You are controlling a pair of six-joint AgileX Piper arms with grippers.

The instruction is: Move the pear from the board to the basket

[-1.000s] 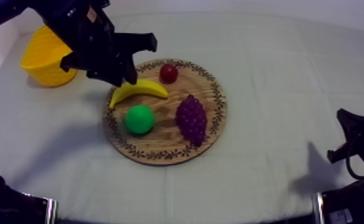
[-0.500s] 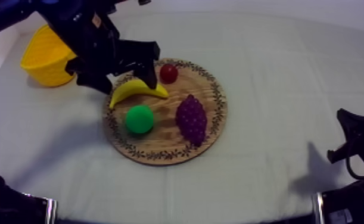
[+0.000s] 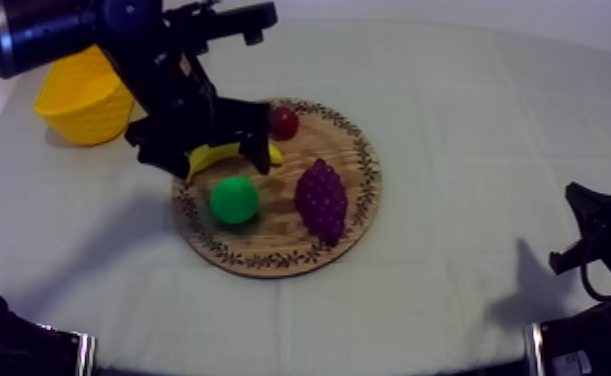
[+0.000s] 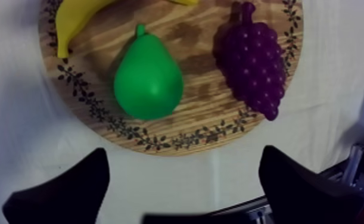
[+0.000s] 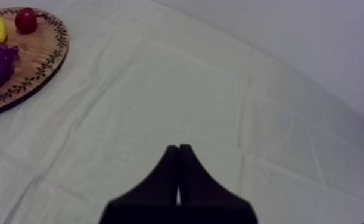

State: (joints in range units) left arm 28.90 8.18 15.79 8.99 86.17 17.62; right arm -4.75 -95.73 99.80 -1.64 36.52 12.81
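Green toy pear (image 3: 234, 199) of smooth plastic lies on the near left part of the round wooden board with a patterned rim (image 3: 269, 262). Nearer than it is only my right gripper (image 5: 179, 149), resting at the near right of the grey-white tablecloth (image 3: 469, 150), its black fingers pressed together on nothing. Just right of the pear, not touching it, lies the purple bunch of toy grapes (image 3: 321, 200). My left gripper (image 4: 184, 152) hovers above the board's left side, fingers spread wide and empty, the pear in line with the gap between them. Beyond the pear lies the curved yellow toy banana (image 4: 74, 21), and the pear's stalk points that way. Farther still sits the small red fruit (image 3: 283, 122), and at the far left, off the board, the yellow plastic basket (image 3: 84, 100). The pear is probably light, stiff and slippery, and could roll. Gripping across its broad belly looks safer than the narrow neck.
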